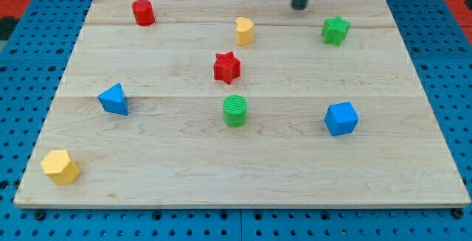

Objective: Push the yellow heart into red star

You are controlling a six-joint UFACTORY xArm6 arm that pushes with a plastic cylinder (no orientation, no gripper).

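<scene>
The yellow heart [244,30] lies near the view's top, a little left of centre. The red star [227,67] lies just below it and slightly to the left, a short gap apart. My tip [299,7] touches the board at the view's top, to the right of and above the yellow heart, well clear of it. The rod rises out of the top of the view.
A green star [335,30] lies right of my tip. A red cylinder [143,12] is at top left, a green cylinder [235,111] below the red star, a blue triangular block [114,99] at left, a blue cube [341,118] at right, a yellow hexagonal block [60,166] at bottom left.
</scene>
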